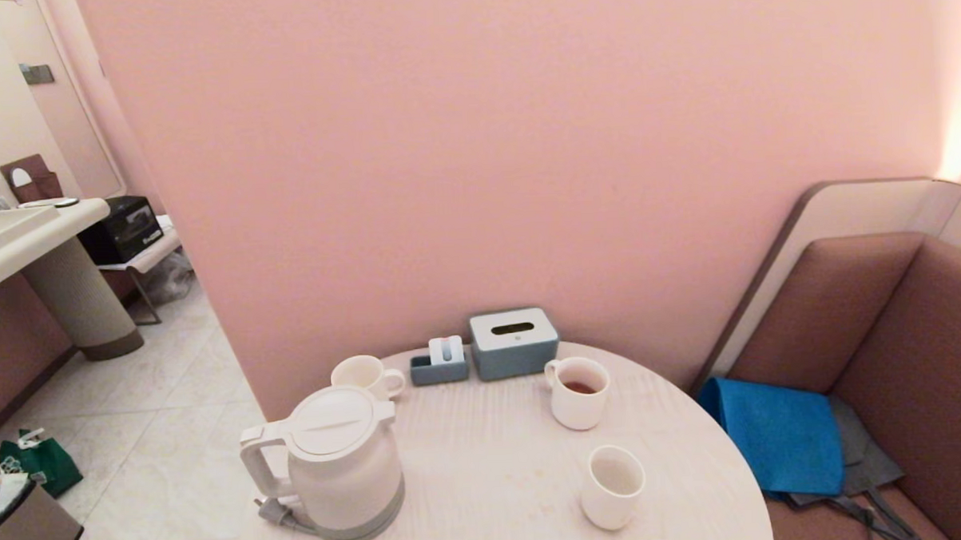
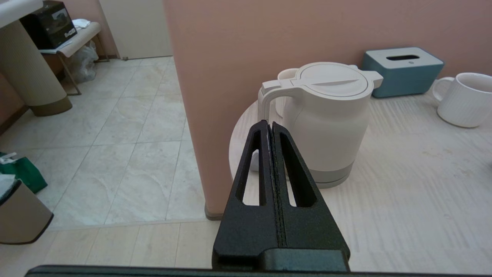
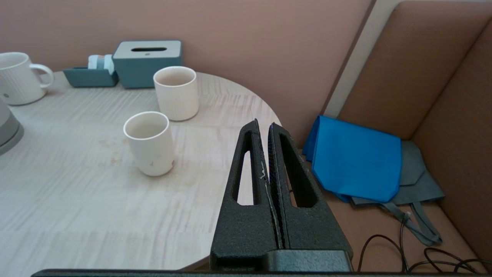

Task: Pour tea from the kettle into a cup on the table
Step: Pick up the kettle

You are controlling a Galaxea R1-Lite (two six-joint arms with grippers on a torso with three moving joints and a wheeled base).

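On the round table the white kettle is standing upright at the left front edge, lid shut, its loop handle facing outward to the left and its grey band resting on the tabletop. I am seeing a grey plug or cord end lying at its base on the handle side. The plain cup is standing upright at the right front of the table, well apart from the kettle, and is looking empty. Behind it a handled mug is holding a little dark reddish tea. A second handled mug is sitting behind the kettle, near the wall. Along the wall a grey-blue tissue box and a small tray are standing side by side.

I am keeping both arms off the work. The left gripper is hanging short of the table edge, facing the kettle's handle side, its fingers pressed together and holding nothing. The right gripper is hanging short of the table too, well away from the cup, fingers likewise closed with only a hairline gap at the tips, and empty.

To the right a blue bag is lying on the brown bench seat. On the floor to the left a bin is standing.
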